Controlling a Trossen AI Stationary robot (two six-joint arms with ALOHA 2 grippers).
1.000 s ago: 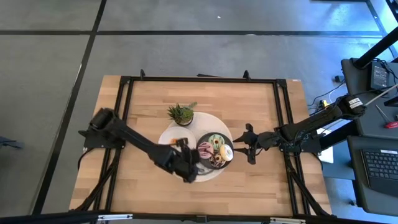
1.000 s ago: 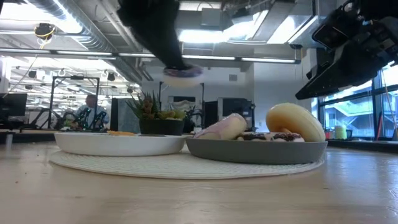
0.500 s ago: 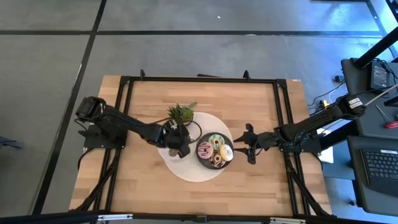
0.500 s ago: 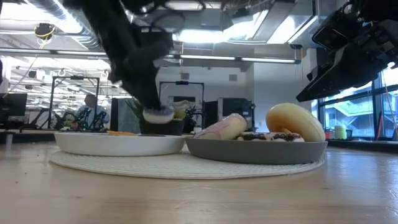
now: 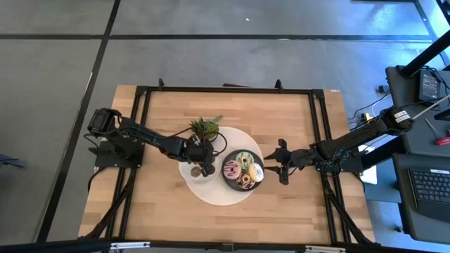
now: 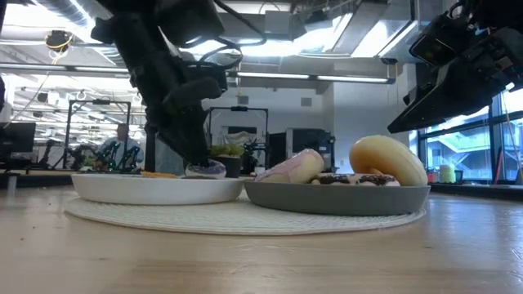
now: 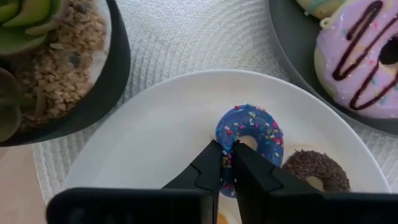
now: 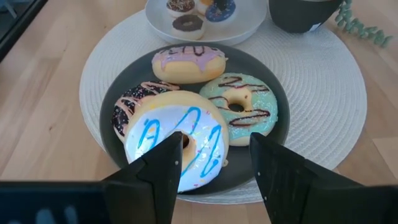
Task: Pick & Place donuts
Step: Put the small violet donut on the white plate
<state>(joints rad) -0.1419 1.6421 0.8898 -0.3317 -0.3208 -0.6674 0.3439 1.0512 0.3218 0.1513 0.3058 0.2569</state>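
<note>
My left gripper (image 5: 205, 169) is down over the white plate (image 7: 155, 124), shut on a purple mini donut (image 7: 250, 132) with coloured sprinkles. A brown mini donut (image 7: 311, 175) lies flat on the plate beside it. The dark grey plate (image 8: 112, 99) carries several larger donuts: pink (image 8: 188, 63), green (image 8: 239, 102), chocolate-sprinkled (image 8: 127, 106), and a white one with blue stripes (image 8: 174, 140) leaning on the others. My right gripper (image 5: 281, 163) is open and hovers off that plate's right edge, touching nothing. My left gripper pinches the purple mini donut by one side of its ring (image 7: 229, 167), between the two fingers. The fingers (image 6: 192, 151) come slanting down from above. The donut lies about level, down at the white plate's rim (image 6: 155, 181); whether it rests on the plate I cannot tell.
Both plates sit on a round white woven mat (image 5: 223, 195). A potted green plant (image 5: 204, 128) stands at the mat's far-left edge, close behind the white plate. Bare wood lies on the table's near side and to the left and right of the mat.
My left gripper, still shut on the purple mini donut, has swung from the near side of the mat toward the far-left, over the white plate. It has come down, bringing the donut from high in the air to the plate's rim level.
</note>
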